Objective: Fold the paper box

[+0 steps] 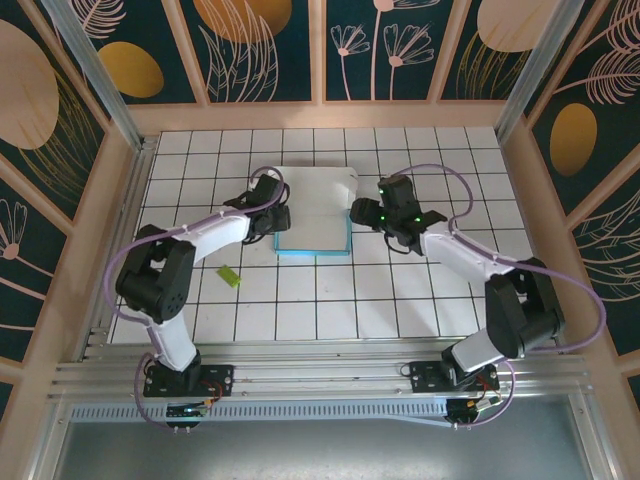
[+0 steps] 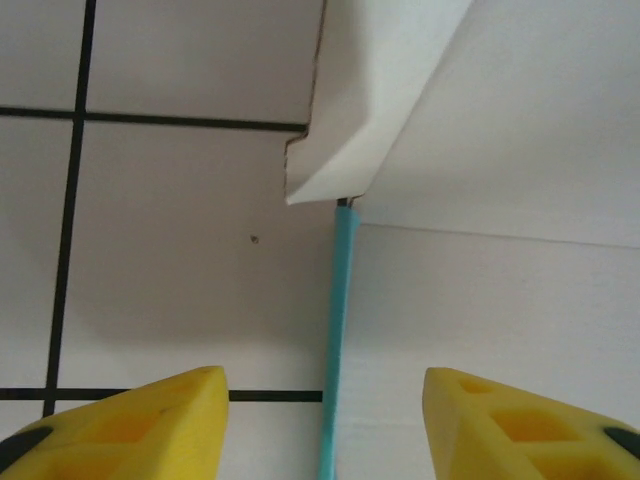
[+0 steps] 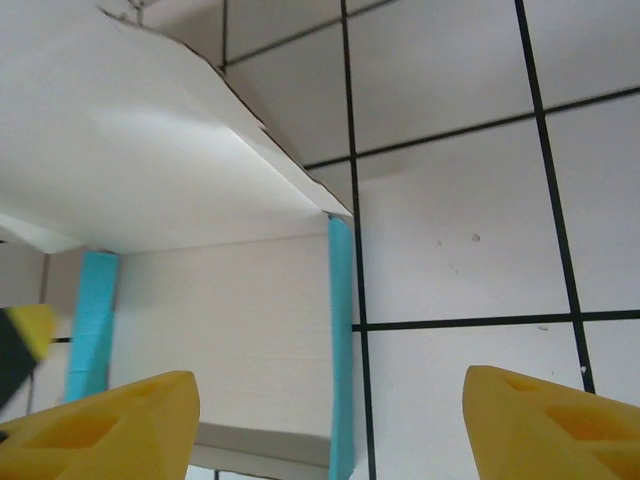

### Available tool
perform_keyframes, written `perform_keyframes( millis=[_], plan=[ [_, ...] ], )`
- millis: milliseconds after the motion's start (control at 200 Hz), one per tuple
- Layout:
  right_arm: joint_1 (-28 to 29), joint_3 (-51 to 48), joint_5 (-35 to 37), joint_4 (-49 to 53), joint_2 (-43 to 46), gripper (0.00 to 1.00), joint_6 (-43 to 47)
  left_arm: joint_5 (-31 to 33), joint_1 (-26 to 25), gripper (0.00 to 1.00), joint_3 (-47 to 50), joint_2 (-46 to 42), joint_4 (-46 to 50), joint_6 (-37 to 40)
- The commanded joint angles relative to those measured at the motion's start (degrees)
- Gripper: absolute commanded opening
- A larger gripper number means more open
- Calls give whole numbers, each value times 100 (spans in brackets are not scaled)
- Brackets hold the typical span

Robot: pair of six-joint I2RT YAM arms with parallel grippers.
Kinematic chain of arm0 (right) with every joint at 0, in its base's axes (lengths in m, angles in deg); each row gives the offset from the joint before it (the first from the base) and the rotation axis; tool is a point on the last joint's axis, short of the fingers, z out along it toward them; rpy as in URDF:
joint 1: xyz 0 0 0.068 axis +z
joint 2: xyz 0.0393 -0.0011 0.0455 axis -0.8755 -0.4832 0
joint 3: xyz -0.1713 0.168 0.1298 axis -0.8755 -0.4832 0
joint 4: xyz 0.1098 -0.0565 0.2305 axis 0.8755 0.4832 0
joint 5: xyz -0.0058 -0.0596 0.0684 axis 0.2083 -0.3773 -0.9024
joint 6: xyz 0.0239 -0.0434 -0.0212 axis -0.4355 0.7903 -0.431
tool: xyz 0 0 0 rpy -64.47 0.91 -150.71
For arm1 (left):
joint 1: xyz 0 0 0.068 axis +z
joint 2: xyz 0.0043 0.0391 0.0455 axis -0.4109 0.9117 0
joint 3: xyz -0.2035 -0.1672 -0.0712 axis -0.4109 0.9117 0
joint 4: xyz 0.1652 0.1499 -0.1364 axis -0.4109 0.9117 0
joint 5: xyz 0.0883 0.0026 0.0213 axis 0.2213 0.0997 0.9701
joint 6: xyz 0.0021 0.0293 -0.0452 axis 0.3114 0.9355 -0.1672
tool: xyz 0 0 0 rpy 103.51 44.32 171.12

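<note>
Our paper box [image 1: 318, 225] lies white side up on the bench [image 1: 400, 300], midway between the left and right edges and a bit nearer the far edge. The left tool [image 2: 322, 400] is spread wide, straddling the box's turquoise left wall without gripping it. Same deal for the right tool [image 3: 330, 405] at the right wall: wide, holding nothing.

My white tiled table [image 1: 400, 300], two things on it.
The paper box [image 1: 315, 215] lies mid-table; a small yellow-green piece [image 1: 229, 277] sits apart, toward my left.
</note>
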Motion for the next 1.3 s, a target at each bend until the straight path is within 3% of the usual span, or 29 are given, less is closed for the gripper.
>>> perform_keyframes(
  millis=[0, 145, 280, 506, 566, 681, 826, 941, 1001, 1086, 1206, 1296],
  plan=[
    [-83, -133, -236, 190, 223, 72, -151, 184, 52, 50, -29, 191, 28, -153],
    [-104, -71, -218, 295, 287, 74, -132, -339, 52, 35, 111, 414, -156, -204],
    [-135, -142, -197, 337, 322, 74, -150, -361, 52, 18, 84, 587, -129, -220],
    [-183, -296, -197, 319, 527, 74, -230, -274, 52, 10, 49, 680, -97, -158],
    [-222, -292, -197, 336, 588, 74, -248, -292, 51, 16, 41, 631, -73, -132],
    [-379, -261, -284, 261, 715, 74, -173, -415, 48, 43, 71, 249, -57, -122],
    [-799, -35, -857, -32, 616, 78, 684, -702, 43, 64, 267, -841, -58, -61],
    [-1204, 388, -2105, -142, 216, 81, 1695, -710, 73, 63, 414, -1763, 15, 284],
    [-1308, 623, -2268, -131, -52, 84, 2009, -794, 211, 59, 252, -1954, 267, 548],
    [-1406, 986, -2490, -87, -550, 87, 2475, -1129, 518, 59, -23, -1898, 544, 1011],
    [-1498, 1562, -3146, 13, -1360, 85, 2898, -2109, 979, 59, -193, -1648, 485, 1637],
    [-1489, 1872, -3417, 5, -1768, 81, 3077, -2073, 1121, 59, -460, -1353, 644, 1969]
  ],
)
